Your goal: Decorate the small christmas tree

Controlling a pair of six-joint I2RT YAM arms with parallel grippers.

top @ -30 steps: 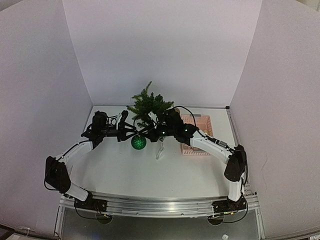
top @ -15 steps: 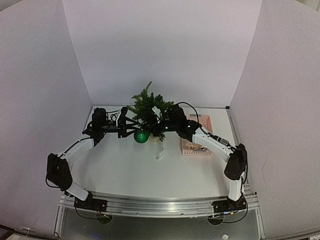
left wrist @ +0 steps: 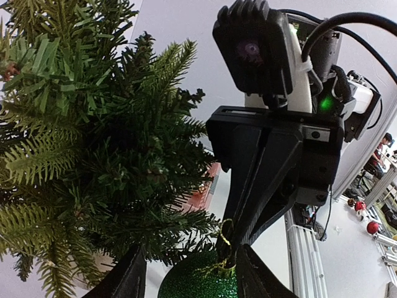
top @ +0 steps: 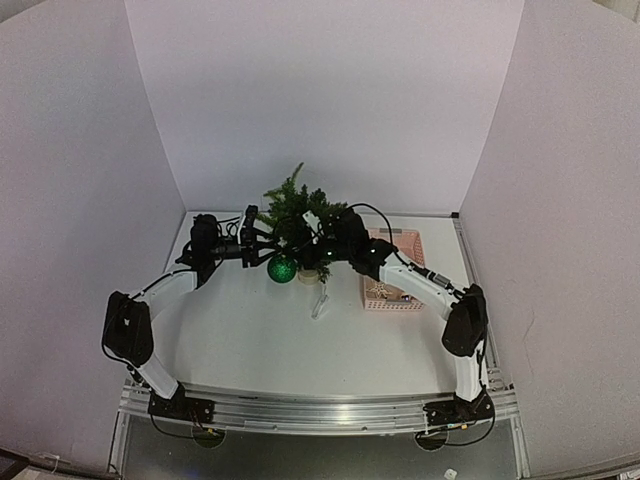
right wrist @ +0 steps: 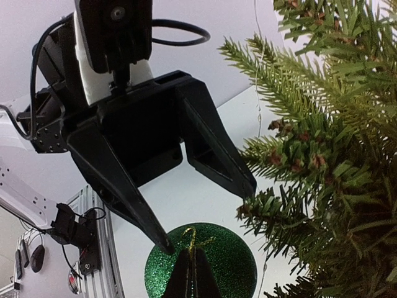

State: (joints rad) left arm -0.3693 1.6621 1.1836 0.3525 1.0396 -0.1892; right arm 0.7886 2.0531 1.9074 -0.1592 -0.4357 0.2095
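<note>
The small christmas tree (top: 291, 212) stands at the back middle of the table, and its needles fill the left of the left wrist view (left wrist: 87, 143) and the right of the right wrist view (right wrist: 335, 155). A glittery green ball (top: 282, 268) hangs just in front of its lower branches. My right gripper (right wrist: 193, 257) is shut on the ball's gold loop (right wrist: 191, 237), with the ball (right wrist: 217, 264) below its tips. My left gripper (left wrist: 192, 254) is open, a finger on either side of the ball (left wrist: 198, 282). One left fingertip (right wrist: 165, 243) sits at the ball's edge.
A pink basket (top: 395, 272) sits right of the tree, under the right forearm. A small clear item (top: 320, 302) lies on the table in front of the tree. White walls enclose the back and both sides. Red ornaments (left wrist: 371, 227) lie beyond the table's metal rail.
My left gripper's fingers have spread wider around the ball. Both grippers and the green ball have moved back, closer to the tree's lower branches.
</note>
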